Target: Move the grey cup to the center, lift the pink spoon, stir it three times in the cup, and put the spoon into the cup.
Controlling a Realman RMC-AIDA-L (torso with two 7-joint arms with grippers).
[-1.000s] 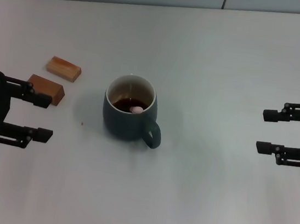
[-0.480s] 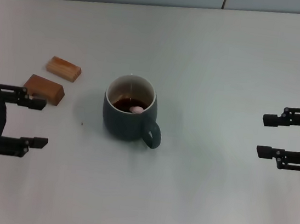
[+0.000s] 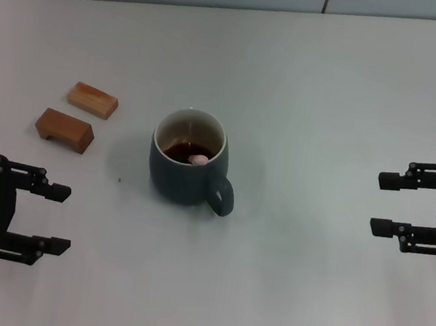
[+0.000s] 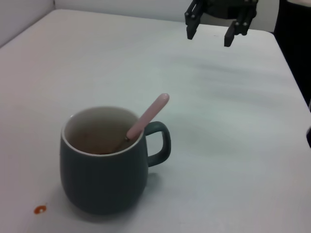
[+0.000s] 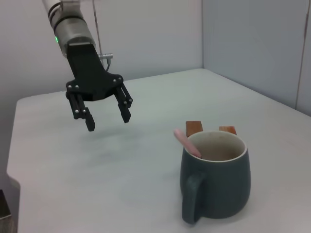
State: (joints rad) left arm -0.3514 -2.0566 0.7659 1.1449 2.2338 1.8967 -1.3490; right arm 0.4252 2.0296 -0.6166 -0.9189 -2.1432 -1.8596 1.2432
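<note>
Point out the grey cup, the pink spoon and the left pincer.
grey cup [image 3: 186, 176]: head view, on its outer wall.
pink spoon [image 4: 148, 115]: left wrist view, on its pink handle.
left pincer [image 5: 106, 116]: right wrist view, midway between its open fingertips.

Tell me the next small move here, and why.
Probably just park both arms. The spoon already stands in the cup mid-table, and the left gripper and right gripper hang open and empty, well clear on either side.
</note>
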